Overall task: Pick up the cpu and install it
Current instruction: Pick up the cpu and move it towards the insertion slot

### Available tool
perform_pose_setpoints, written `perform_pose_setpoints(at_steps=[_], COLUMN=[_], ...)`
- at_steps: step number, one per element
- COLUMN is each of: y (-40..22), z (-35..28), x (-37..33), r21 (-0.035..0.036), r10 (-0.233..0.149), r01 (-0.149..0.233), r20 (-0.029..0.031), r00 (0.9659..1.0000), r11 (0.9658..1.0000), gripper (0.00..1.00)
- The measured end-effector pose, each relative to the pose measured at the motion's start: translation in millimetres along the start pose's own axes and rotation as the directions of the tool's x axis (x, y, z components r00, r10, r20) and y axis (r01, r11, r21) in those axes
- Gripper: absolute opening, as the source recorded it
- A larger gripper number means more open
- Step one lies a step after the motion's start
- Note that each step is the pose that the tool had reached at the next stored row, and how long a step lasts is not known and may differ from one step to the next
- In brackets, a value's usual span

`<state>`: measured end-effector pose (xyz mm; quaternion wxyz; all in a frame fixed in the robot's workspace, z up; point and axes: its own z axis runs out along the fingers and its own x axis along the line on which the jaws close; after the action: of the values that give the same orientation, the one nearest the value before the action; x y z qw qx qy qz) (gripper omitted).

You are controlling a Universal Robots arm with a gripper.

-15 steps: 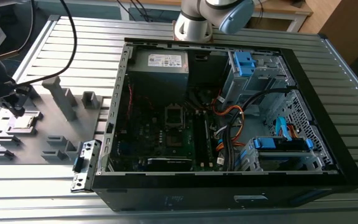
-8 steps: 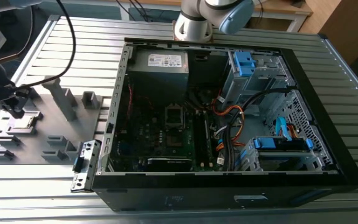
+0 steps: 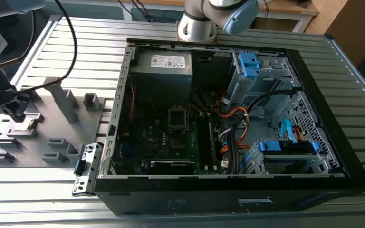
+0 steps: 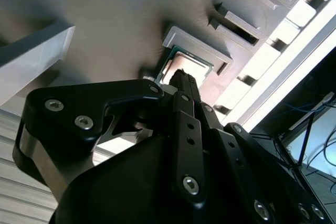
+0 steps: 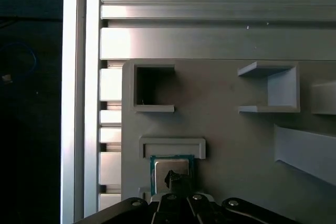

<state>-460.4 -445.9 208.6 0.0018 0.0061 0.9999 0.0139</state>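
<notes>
The cpu (image 5: 169,166) is a small square chip with a pale metal top and a green rim. It lies flat in a shallow holder on the grey fixture plate (image 3: 49,156) at the exterior view's left. My gripper (image 3: 14,113) hangs right above it. In both wrist views its black fingers are drawn together into one tip (image 5: 176,180) that sits over the chip's middle (image 4: 185,64); I cannot tell whether it touches. The open black computer case (image 3: 334,161) lies to the exterior view's right, its motherboard socket (image 3: 177,118) uncovered.
Tall grey blocks (image 3: 65,102) and several small slotted holders (image 3: 55,142) stand on the fixture plate around the chip. A loose grey bracket (image 3: 84,166) lies between plate and case. The arm's base (image 3: 198,23) stands behind the case on the ribbed aluminium table (image 3: 36,190).
</notes>
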Motion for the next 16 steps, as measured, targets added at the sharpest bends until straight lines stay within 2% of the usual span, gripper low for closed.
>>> perform_pose_setpoints(at_steps=[3,16], y=[-0.1,-0.1], z=[2.5,4.2], x=[0.6,0.7], r21=[0.0006,0.0006], r10=[0.000,0.000], r01=[0.000,0.000], r20=[-0.0001,0.0004], r00=[1.0000,1.0000], r11=[1.0000,1.0000], gripper=[0.11,0.11])
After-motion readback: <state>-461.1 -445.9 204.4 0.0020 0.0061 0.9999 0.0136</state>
